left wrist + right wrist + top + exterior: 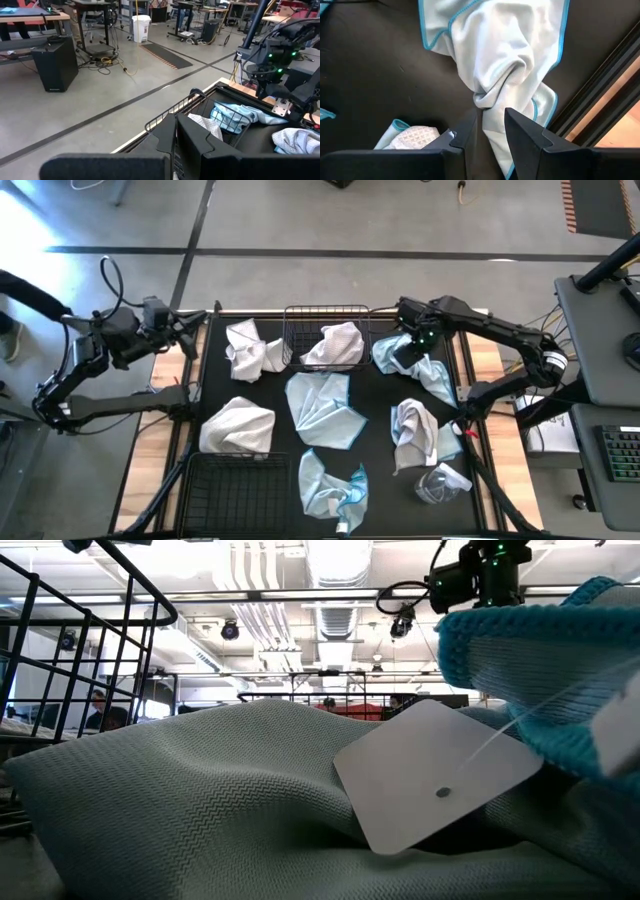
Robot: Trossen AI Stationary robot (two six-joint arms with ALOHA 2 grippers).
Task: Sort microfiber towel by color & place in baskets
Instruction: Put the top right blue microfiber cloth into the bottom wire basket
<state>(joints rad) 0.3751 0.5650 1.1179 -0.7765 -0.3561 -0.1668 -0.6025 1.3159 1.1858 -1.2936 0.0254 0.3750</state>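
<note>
My right gripper (490,125) points down at the far right of the black mat, over a light blue towel (420,370) spread on the mat. Its fingers are open on either side of a bunched ridge (487,102) of that towel. My left gripper (176,142) is shut and holds nothing; it sits level off the table's far left corner (185,330). One wire basket (325,315) at the far middle holds a white towel (337,345). A second basket (235,485) stands near left. My right gripper comes from above with one finger (469,127) on each side of the towel's bunched ridge (492,117), and the cloth fills the gap between them. I cannot tell whether the fingers touch it. The towel lies on the mat.
Loose on the mat lie two white towels (250,350) (238,425), two light blue ones (325,408) (330,485), a pale one (418,430) and a clear plastic wrapper (440,483). A towel with a white tag (435,775) on it fills much of the low view. The mat's right rail (600,95) runs close by.
</note>
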